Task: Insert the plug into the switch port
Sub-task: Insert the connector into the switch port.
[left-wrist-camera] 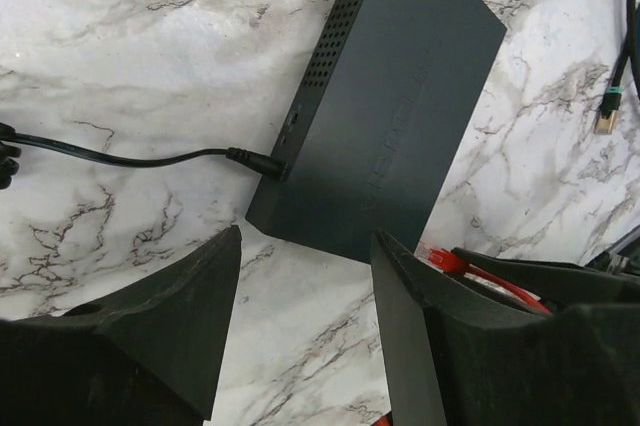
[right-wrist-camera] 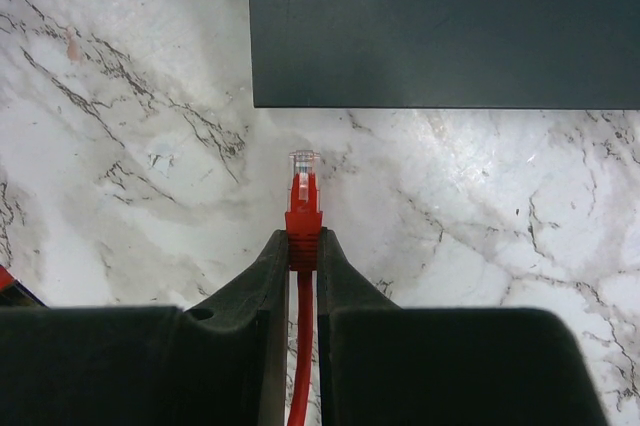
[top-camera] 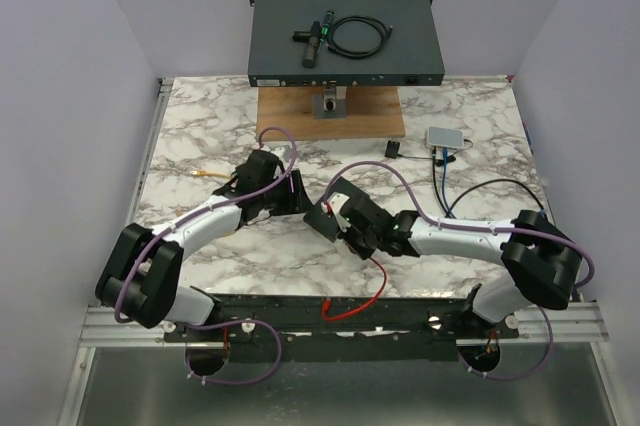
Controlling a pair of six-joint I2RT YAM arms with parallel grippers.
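Right pincer (right-wrist-camera: pixel 303 246) is clamping the red clear-tipped plug (right-wrist-camera: pixel 304 191), its tip facing the dark grey switch box (right-wrist-camera: pixel 440 26) lying just beyond on the marble bench (right-wrist-camera: pixel 120 146). Left pincer (left-wrist-camera: pixel 307 236) is hovering open over that box.

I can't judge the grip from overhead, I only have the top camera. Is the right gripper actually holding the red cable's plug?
Observer: Yes, the right wrist view shows the right gripper pinching the clear-tipped red plug by its boot, tip pointing ahead.
Operator: Has it reached the switch?
Observer: No, a strip of white marble tabletop shows between the plug tip and the small dark grey switch box.
Operator: And the left gripper?
Observer: The left gripper is open and empty, its fingers pointing at that box's near end.
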